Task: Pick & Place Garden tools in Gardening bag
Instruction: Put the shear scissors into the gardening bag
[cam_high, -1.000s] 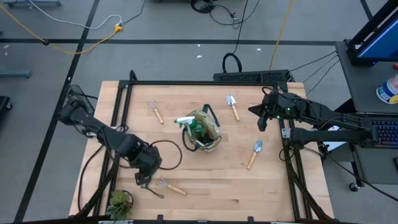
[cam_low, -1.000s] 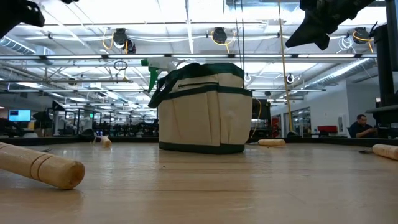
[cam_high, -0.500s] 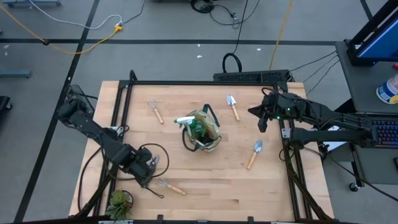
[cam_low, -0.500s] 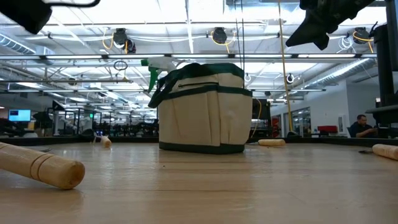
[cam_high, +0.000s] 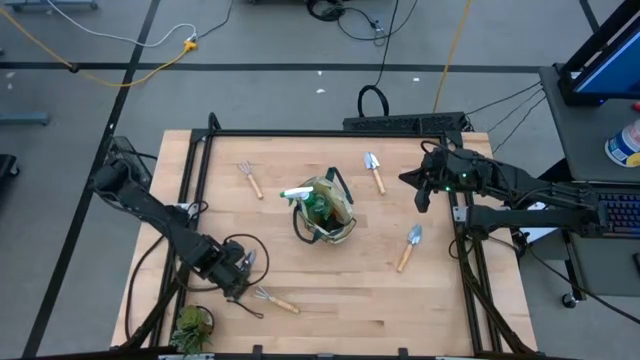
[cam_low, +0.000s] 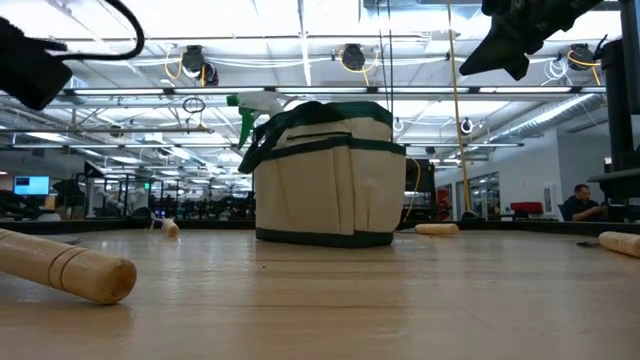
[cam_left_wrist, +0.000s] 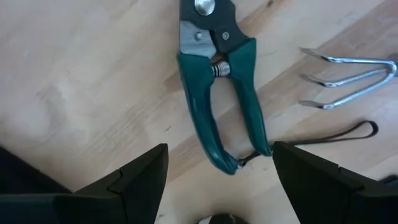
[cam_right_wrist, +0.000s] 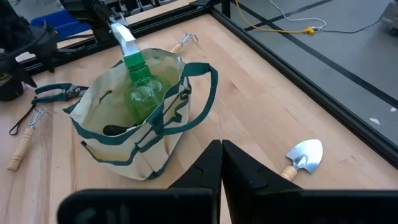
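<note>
Broadly, the pale planked wooden tabletop (cam_high: 330, 290) carries one round beige canvas gardening bag (cam_high: 325, 213) with dark green trim near its centre, a green plastic spray bottle (cam_high: 308, 200) standing inside. Around it lie four wooden-handled metal tools: two trowels (cam_high: 374, 172) (cam_high: 409, 247) toward the right edge, and two fork rakes (cam_high: 248, 179) (cam_high: 273, 299), one toward the far-left corner, one by the near edge. One pair of green-handled pruners (cam_left_wrist: 219, 81) lies flat near the near-left corner. Bent low, the left pincer (cam_left_wrist: 217, 180) hangs spread above them, holding nothing. The right pincer (cam_right_wrist: 222, 171) is clenched empty, raised at the far-right corner.
</note>
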